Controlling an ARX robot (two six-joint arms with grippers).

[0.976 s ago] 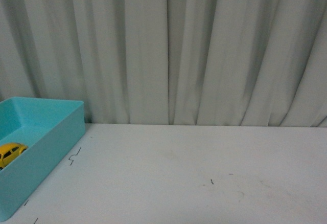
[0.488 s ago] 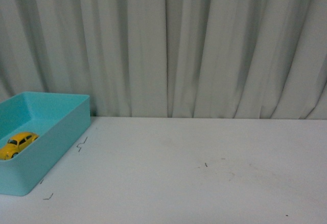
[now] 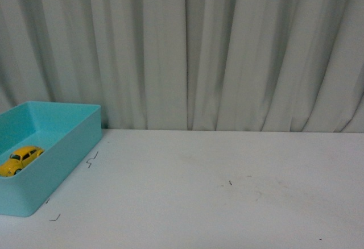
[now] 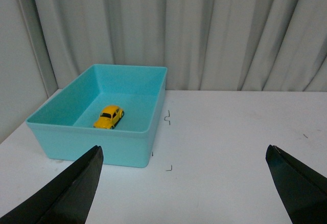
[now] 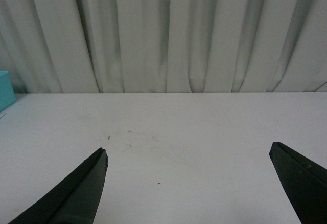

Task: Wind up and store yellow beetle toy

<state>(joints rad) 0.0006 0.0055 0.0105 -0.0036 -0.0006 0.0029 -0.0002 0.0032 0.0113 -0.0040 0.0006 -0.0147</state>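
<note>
The yellow beetle toy (image 3: pixel 21 160) sits on its wheels inside a turquoise bin (image 3: pixel 68 152) at the table's far left. It also shows in the left wrist view (image 4: pixel 109 117), on the floor of the bin (image 4: pixel 97 142). My left gripper (image 4: pixel 184 155) is open and empty, held back from the bin with the bin's near wall ahead of its one finger. My right gripper (image 5: pixel 188 155) is open and empty above bare white table, away from the bin. Neither arm shows in the front view.
The white table (image 3: pixel 227 192) carries small black corner marks (image 3: pixel 91 160) beside the bin and faint scuffs (image 3: pixel 250 192) near the middle. A grey curtain (image 3: pixel 199 50) hangs along the far edge. A sliver of the bin (image 5: pixel 6 90) shows in the right wrist view.
The front view has shifted over the last second: the bin and toy now sit further right and higher in the picture. Since half a second ago almost nothing has moved.
</note>
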